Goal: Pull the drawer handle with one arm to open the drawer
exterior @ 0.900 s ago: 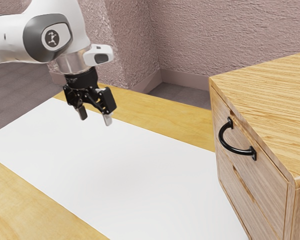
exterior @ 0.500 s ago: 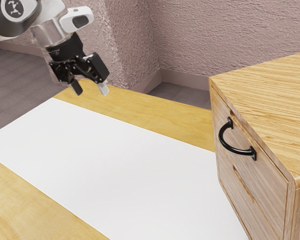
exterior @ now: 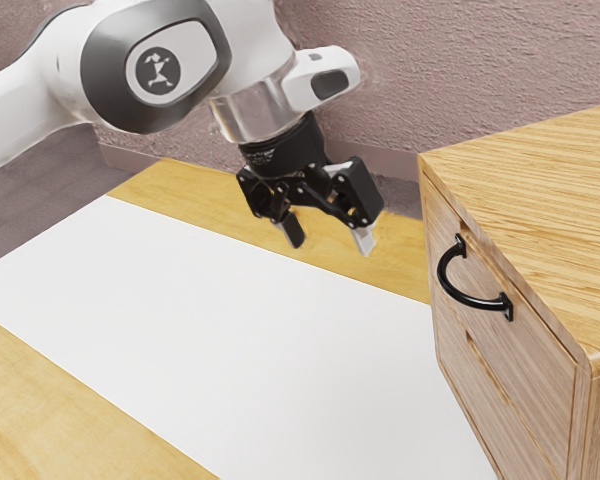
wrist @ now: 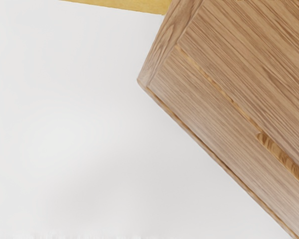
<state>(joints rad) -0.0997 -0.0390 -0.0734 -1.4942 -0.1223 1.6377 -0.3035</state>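
A wooden cabinet point(exterior: 540, 210) stands at the exterior view's right, with two drawer fronts facing the white mat. The upper drawer front point(exterior: 480, 330) carries a black curved handle point(exterior: 467, 279) and sits flush with the cabinet. My gripper point(exterior: 328, 235) hangs open in the air above the table, left of the handle by some distance, holding nothing. In the wrist view the cabinet's front point(wrist: 239, 109) lies ahead of my hand, with the seam between the drawers running across it.
A white mat point(exterior: 200, 330) covers the middle of the wooden table point(exterior: 40, 420). A pink textured wall point(exterior: 460, 60) rises behind the table and cabinet. The white arm point(exterior: 100, 70) reaches in from the exterior view's upper left.
My gripper rose toward the exterior view's upper left, then swung far to the right and lower, ending much closer to the cabinet. It stayed open. The drawer has not moved.
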